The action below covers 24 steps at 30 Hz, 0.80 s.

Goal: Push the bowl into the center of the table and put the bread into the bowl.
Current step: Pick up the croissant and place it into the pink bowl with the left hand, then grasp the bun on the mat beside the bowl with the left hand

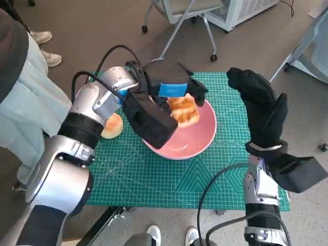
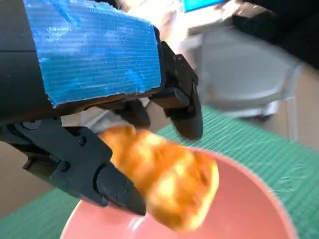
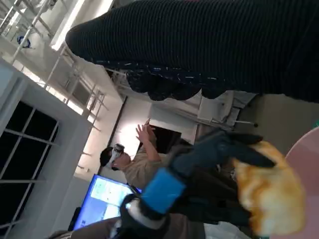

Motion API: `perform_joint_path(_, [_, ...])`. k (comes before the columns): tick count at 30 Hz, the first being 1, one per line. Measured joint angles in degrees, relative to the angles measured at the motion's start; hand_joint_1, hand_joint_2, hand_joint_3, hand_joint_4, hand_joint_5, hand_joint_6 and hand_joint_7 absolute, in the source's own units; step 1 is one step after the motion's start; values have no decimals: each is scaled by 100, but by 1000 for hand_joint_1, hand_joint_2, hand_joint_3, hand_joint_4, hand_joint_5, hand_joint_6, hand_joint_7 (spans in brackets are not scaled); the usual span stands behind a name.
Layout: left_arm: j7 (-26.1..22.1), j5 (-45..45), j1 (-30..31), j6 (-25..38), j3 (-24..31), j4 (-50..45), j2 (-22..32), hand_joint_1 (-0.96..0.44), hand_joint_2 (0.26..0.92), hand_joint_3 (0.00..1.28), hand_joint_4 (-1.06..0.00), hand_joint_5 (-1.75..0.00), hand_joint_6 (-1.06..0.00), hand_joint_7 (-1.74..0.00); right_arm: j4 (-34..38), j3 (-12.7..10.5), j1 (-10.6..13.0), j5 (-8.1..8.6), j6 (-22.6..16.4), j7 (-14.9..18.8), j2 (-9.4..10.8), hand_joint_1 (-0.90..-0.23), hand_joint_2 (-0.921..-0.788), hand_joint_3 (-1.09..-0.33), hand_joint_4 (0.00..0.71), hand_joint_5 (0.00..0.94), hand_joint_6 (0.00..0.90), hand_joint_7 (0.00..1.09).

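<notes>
A pink bowl sits near the middle of the green mat. My left hand hovers over the bowl's far left side and holds a golden piece of bread between its fingers, just above the bowl. In the left wrist view the bread hangs from the black fingers over the pink bowl. The right wrist view shows the same bread held by the left hand. My right hand, gloved, stands raised to the right of the bowl, fingers apart and holding nothing.
A second bun lies on the green cutting mat left of the bowl, partly behind my left forearm. A person's legs and shoes are at the left. Chair legs stand beyond the table. A person shows in the right wrist view.
</notes>
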Motion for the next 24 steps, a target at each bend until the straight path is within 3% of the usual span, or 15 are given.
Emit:
perform_joint_path(12, [-991, -1100, 80, -149, 679, -273, 406, -167, 751, 0, -46, 0, -236, -21, -4, 24, 2, -152, -1, -69, 8, -715, -921, -796, 176, 3, 46, 533])
perform_joint_path(24, [-1807, -1743, 716, 112, 1199, -1702, 1380, -172, 743, 0, -26, 0, -238, -14, -11, 51, 9, -152, -1, -73, 30, -730, -921, -794, 176, 2, 47, 530])
